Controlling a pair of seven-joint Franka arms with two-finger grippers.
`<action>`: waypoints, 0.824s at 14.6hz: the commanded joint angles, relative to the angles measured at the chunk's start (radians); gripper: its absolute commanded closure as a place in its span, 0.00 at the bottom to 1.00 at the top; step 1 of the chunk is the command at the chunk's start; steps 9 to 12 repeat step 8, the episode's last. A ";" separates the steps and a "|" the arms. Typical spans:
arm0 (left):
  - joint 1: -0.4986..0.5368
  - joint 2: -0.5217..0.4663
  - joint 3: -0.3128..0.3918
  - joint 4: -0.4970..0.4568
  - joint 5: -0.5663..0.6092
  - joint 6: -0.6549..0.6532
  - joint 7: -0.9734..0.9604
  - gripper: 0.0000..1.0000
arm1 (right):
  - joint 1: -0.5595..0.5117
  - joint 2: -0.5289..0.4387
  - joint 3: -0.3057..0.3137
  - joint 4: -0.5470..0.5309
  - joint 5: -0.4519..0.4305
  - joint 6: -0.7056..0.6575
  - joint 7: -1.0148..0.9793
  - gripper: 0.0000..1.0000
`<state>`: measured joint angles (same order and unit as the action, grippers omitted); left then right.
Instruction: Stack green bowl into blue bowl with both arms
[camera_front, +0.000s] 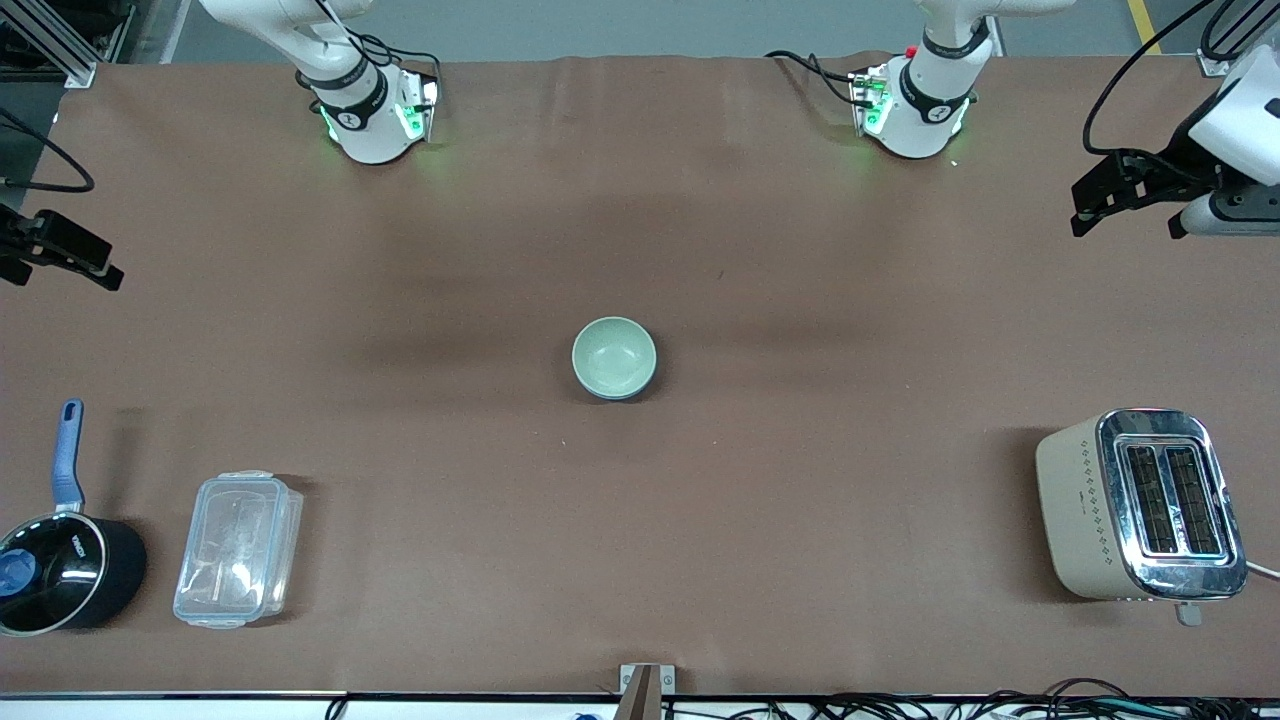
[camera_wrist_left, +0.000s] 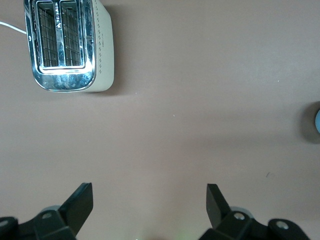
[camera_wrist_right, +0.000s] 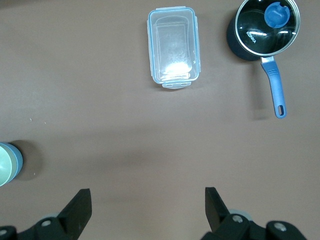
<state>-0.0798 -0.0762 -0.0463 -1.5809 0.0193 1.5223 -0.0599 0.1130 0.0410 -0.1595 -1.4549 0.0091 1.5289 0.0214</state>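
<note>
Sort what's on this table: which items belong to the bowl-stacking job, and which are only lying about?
Job:
- green bowl, nested in the blue bowl mid-table
- left claw, open, raised over the toaster's end
- right claw, open, raised over the saucepan's end

Lying about:
- toaster
- clear lidded container
- black saucepan

The green bowl (camera_front: 613, 354) was a pale mint inside, sitting in the blue bowl (camera_front: 648, 381), which only showed as a darker blue sliver at the rim; the table (camera_front: 640, 520) was plain flat brown; the toaster (camera_front: 1140, 505) was cream with little dotted diamond patterns and a shiny chrome top; the saucepan (camera_front: 62, 572) was black with a blue handle and blue lid knob; the container (camera_front: 237, 549) was clear plastic; both arms were white with black bands and green-lit bases.
</note>
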 joint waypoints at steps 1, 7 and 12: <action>-0.002 -0.001 -0.004 0.005 0.001 0.004 0.003 0.00 | 0.010 -0.007 0.005 -0.008 -0.015 -0.004 -0.003 0.00; 0.002 -0.002 -0.004 0.005 0.001 0.003 0.008 0.00 | -0.001 -0.007 0.018 -0.008 -0.017 -0.007 -0.008 0.00; 0.002 -0.002 -0.004 0.005 -0.001 0.001 0.011 0.00 | -0.007 -0.007 0.021 -0.008 -0.017 -0.007 -0.008 0.00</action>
